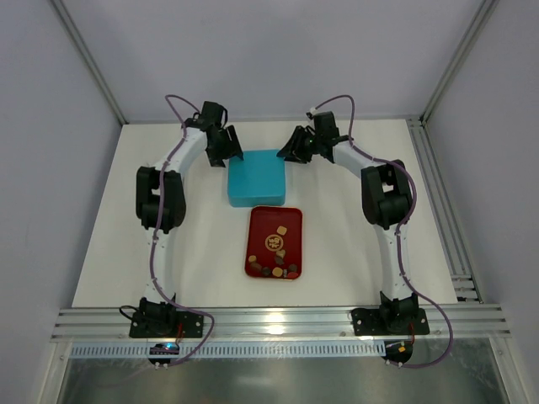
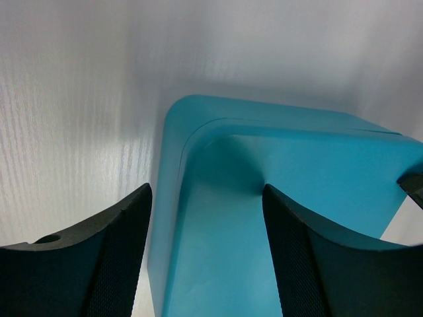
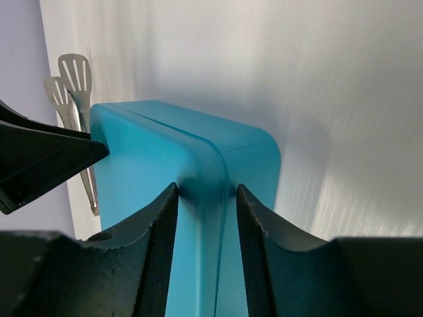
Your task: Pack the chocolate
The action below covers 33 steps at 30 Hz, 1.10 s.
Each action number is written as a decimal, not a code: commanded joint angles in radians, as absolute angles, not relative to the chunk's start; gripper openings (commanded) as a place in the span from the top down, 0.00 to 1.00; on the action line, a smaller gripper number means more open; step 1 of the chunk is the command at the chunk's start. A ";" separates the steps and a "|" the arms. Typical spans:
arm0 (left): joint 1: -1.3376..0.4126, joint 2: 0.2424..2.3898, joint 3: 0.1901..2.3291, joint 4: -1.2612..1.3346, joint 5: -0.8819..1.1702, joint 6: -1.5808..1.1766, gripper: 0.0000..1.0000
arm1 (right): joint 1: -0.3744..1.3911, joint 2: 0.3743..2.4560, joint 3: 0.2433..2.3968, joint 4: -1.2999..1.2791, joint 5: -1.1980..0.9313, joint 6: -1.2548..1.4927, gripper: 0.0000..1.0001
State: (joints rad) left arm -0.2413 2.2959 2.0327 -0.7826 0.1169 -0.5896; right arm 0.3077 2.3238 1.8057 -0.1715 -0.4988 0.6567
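Observation:
Several small chocolate pieces [image 1: 279, 270], dark brown to tan, lie in a red tray [image 1: 256, 225] at the table's middle. Behind it sits a closed teal box [image 1: 255, 178]. My left gripper [image 1: 226, 152] is at the box's far left corner. In the left wrist view it [image 2: 207, 198] is open, its jaws straddling the box's [image 2: 297, 165] edge without touching. My right gripper [image 1: 294, 150] is at the far right corner. In the right wrist view it [image 3: 207, 195] is partly open around the box's [image 3: 152, 145] rounded corner.
Metal slotted tongs [image 3: 75, 82] lie on the table beyond the box, near the left gripper's finger [image 3: 39, 155]. The white table [image 1: 354, 252] has a metal rail along its right side [image 1: 446, 227] and near edge.

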 commanded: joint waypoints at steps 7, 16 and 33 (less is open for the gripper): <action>-0.265 2.453 2.049 -0.948 0.008 -0.561 0.40 | 0.350 2.388 1.841 -0.353 -0.347 0.548 0.62; -0.276 2.474 2.065 -0.960 0.008 -0.568 0.45 | 0.368 2.395 1.856 -0.409 -0.296 0.505 0.68; -0.285 2.500 2.086 -1.017 -0.018 -0.540 0.45 | 0.413 2.437 1.985 -0.598 -0.186 0.437 0.72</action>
